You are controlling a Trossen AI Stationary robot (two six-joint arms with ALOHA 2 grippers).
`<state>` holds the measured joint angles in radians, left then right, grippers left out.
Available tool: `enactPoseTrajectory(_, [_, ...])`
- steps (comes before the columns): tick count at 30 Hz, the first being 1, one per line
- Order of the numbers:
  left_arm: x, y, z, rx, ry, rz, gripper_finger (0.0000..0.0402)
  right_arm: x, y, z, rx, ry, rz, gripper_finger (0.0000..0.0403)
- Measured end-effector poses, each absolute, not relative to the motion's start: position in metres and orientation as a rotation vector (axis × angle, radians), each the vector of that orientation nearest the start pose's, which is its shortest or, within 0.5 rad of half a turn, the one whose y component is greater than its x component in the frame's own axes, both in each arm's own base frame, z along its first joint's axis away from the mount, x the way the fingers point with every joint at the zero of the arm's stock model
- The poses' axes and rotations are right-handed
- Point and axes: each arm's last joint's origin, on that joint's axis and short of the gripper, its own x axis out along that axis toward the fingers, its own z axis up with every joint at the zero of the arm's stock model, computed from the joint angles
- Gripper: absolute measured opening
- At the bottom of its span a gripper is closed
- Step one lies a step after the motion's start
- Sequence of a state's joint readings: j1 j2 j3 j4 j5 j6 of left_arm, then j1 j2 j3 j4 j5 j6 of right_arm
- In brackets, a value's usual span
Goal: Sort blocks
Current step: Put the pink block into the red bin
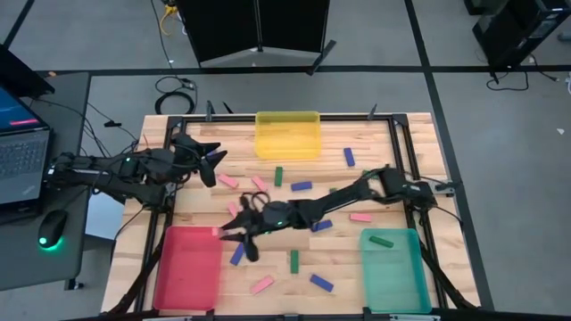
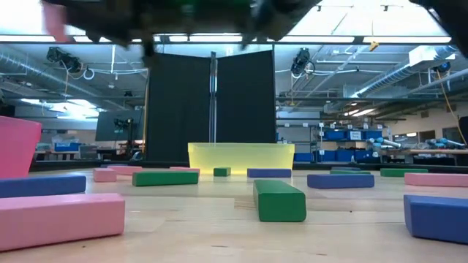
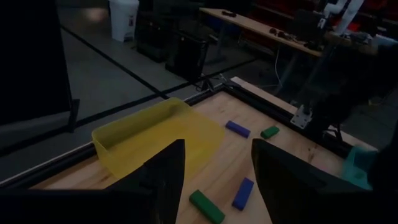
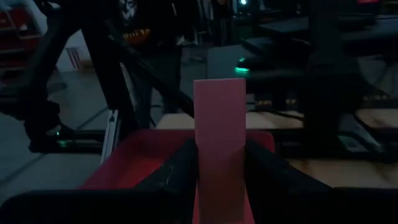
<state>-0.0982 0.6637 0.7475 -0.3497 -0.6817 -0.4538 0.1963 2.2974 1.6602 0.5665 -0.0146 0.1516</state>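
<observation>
Far left of the light wooden slatted table (image 1: 294, 285): we note the left gripper (image 1: 211, 163) hovering over the back-left part, near the translucent yellow plastic tray (image 1: 287, 135) at the back edge. Its own wrist view shows the two dark fingers (image 3: 163, 180) spread wide with nothing between them, the yellow tray, a dark green block (image 3: 207, 206) and two dark blue blocks (image 3: 243, 193) beyond.

Front left: the shallow red plastic tray (image 1: 187, 267). We cannot make out any block in it from above.

Just right of the red tray's back corner, the right gripper (image 1: 239, 234), its arm stretched across the table from the right side. Its wrist view shows the fingers (image 4: 177, 163) clamped on a flat pink rectangular block (image 4: 219, 140), held upright, with the red tray's floor just ahead.

Middle of the table: loose blocks scattered, well apart from one another — pink block (image 1: 229, 181) behind the right gripper, dark blue block (image 1: 236, 255) and dark green block (image 1: 293, 260) in front of it, another pink block (image 1: 261, 284) near the front edge, and a blue block (image 1: 321, 283) to its right.

Front right: the teal-green plastic tray (image 1: 393, 272), with one dark green bar (image 1: 381, 240) lying at its back end.
</observation>
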Motion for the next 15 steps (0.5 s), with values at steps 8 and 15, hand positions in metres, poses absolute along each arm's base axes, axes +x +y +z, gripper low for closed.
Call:
enactPoseTrajectory(8, [0.137, 0.005, 0.324, -0.337, 0.106, 0.628, 0.0193, 0.569, 0.119, 0.163, 0.192, 0.080, 0.293, 0.0111])
enactPoseTrajectory(15, [0.138, 0.005, 0.324, -0.337, 0.105, 0.629, 0.0193, 0.586, 0.118, 0.142, 0.227, 0.219, 0.302, 0.0154])
